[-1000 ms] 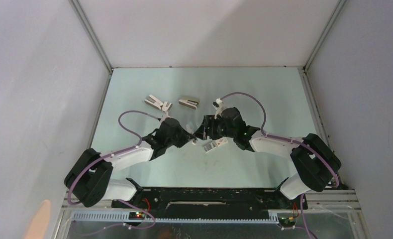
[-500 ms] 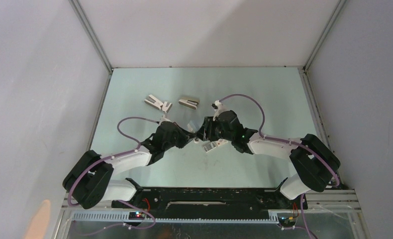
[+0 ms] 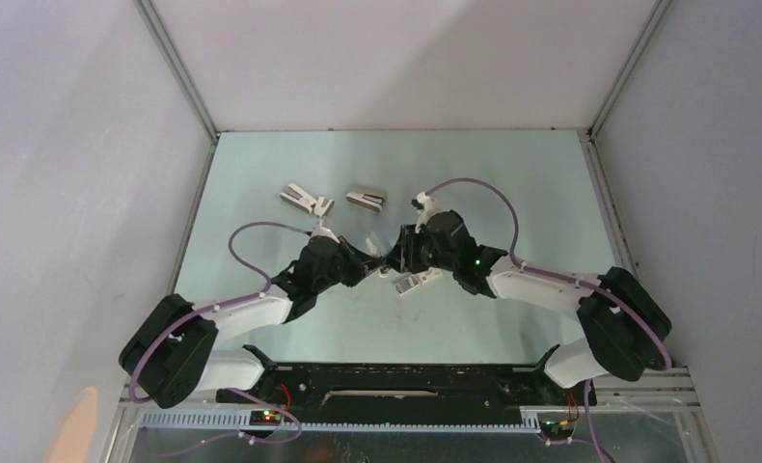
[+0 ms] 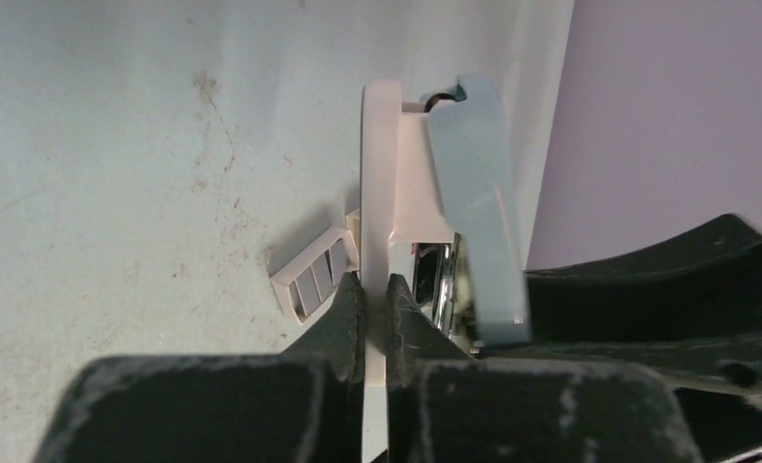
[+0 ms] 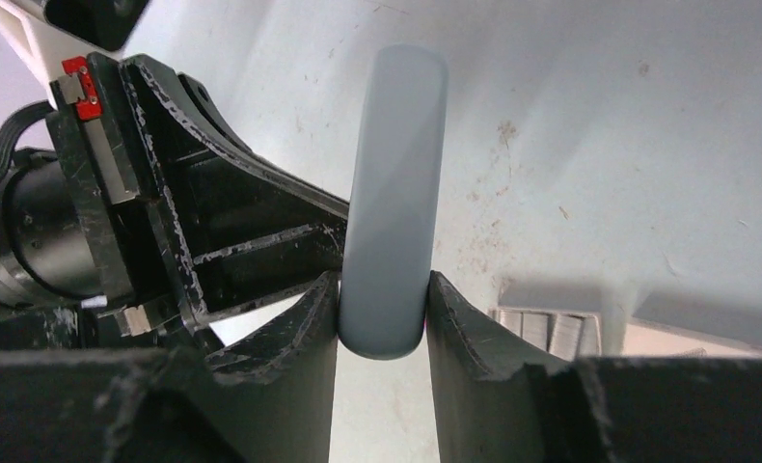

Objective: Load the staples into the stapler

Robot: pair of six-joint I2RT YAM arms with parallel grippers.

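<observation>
The stapler [image 4: 396, 174] is held up over the table between both arms, its pale bluish top cover [image 4: 474, 193] swung apart from the white base, with silvery metal showing between them. My left gripper [image 4: 375, 299] is shut on the thin white base. My right gripper [image 5: 382, 309] has both fingers pressed against the rounded end of the bluish cover [image 5: 394, 193]. The staples [image 4: 314, 280], a small white box with a grey tray, lie on the table just below, and the box [image 5: 551, 333] shows again beside my right finger. From above, the two grippers meet at the stapler [image 3: 385, 262], with the staples [image 3: 414, 281] beside them.
Two stubby staplers lie further back on the pale green table, a white one [image 3: 306, 200] and a beige one [image 3: 367, 198]. Grey walls enclose the table on three sides. The left arm's black wrist [image 5: 213, 231] fills the left of the right wrist view.
My right gripper's fingers have closed in onto the stapler's bluish cover. Both arms shifted slightly, and the left grip on the base is unchanged.
</observation>
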